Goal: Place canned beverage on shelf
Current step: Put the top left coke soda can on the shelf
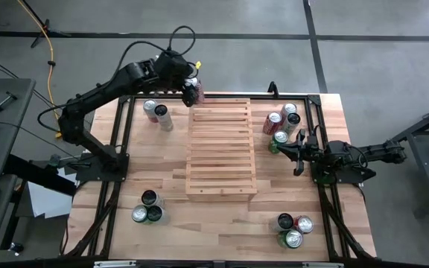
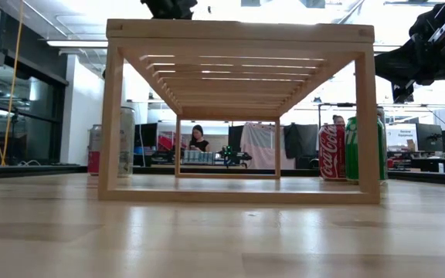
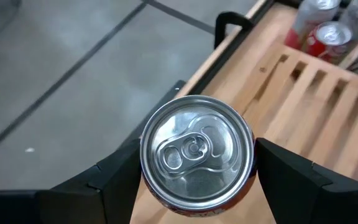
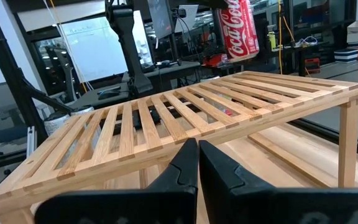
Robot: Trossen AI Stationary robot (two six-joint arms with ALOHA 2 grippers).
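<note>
My left gripper (image 1: 192, 89) hangs over the far left corner of the shelf (image 1: 222, 145) and is shut on a red canned beverage (image 3: 196, 149) with a silver top. In the right wrist view the can (image 4: 238, 28) shows tilted, above the slatted top of the shelf (image 4: 185, 106). The shelf stands on its legs on the table (image 1: 162, 246). My right gripper (image 4: 197, 165) waits shut at the table's right side, level with the shelf top, holding nothing. My left gripper pinches the can's side wall (image 3: 252, 177) between its two fingers, one finger (image 3: 114, 180) on each side, just below the top rim. The fingers slant down from the table's far left. The can is lifted clear of the shelf and tilted.
Clusters of cans stand on the table at the far left (image 1: 157, 113), far right (image 1: 283, 123), near left (image 1: 147, 208) and near right (image 1: 293, 229). Black frame rails (image 1: 119, 149) run along both sides of the table. A person (image 2: 199, 139) sits in the room behind.
</note>
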